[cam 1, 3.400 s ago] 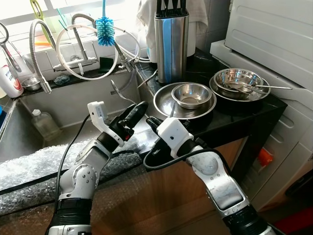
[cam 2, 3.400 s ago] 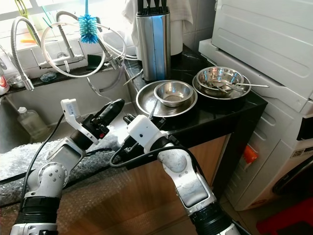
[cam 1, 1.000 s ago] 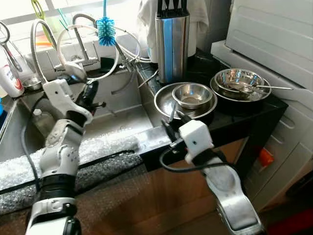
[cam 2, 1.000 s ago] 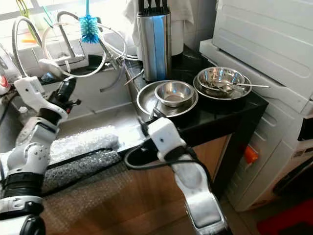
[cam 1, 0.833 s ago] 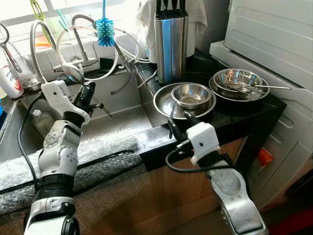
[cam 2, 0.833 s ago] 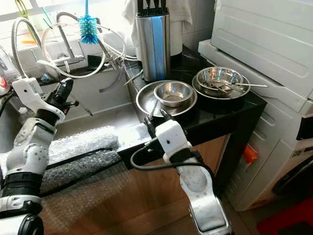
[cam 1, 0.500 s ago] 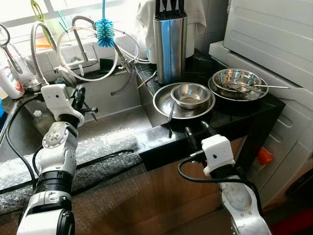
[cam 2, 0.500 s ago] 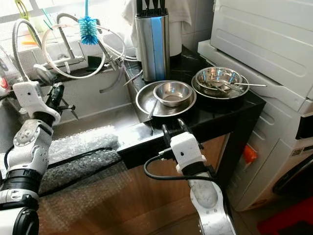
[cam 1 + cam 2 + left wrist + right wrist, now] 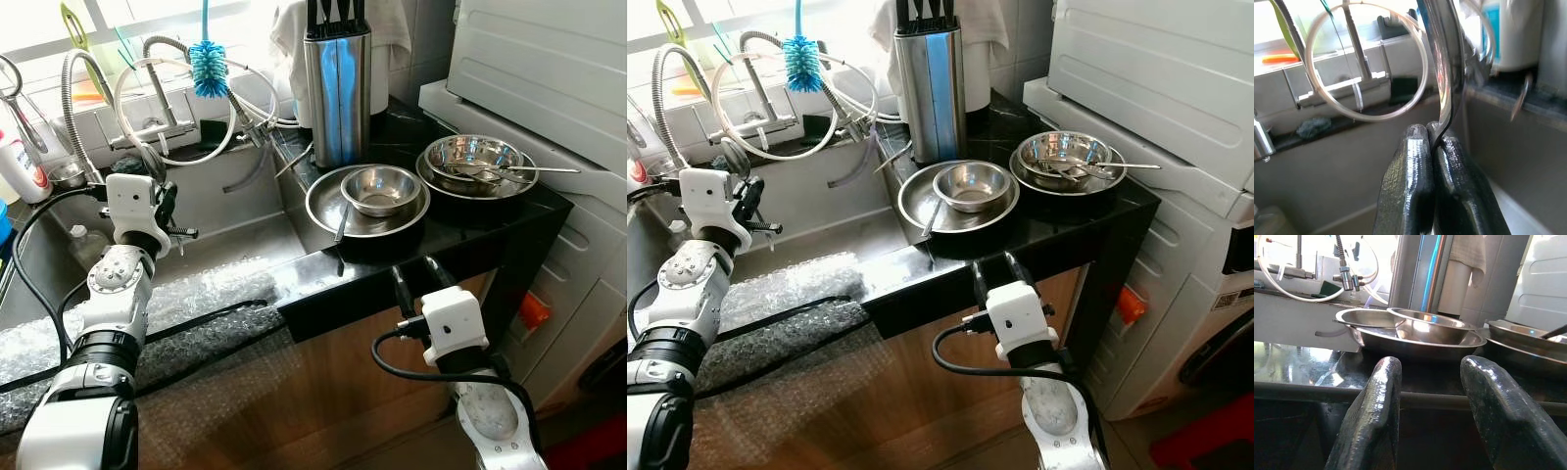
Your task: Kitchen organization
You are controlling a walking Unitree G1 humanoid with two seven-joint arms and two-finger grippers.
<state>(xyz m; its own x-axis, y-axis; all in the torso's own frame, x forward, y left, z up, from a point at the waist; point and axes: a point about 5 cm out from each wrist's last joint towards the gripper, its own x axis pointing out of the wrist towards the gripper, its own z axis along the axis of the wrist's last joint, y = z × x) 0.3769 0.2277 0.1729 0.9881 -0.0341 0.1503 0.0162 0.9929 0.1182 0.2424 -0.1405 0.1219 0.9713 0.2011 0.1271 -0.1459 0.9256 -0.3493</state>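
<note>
Steel spoon point(image 9: 1447, 73) pinched in left pincer point(image 9: 1431, 142); right pincer point(image 9: 1432, 382) parted.

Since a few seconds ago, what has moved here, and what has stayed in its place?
The left claw, shut on a spoon, swung away from the counter edge to over the sink. The right claw, open, drew back and sank below the counter edge. The bowl, its plate and the knife block stayed put.

I see a bright window point(image 9: 118, 20) at upper left, a black counter point(image 9: 460, 230) mid-frame, a white appliance point(image 9: 549, 69) upper right, wood cabinet point(image 9: 323, 392) below.
</note>
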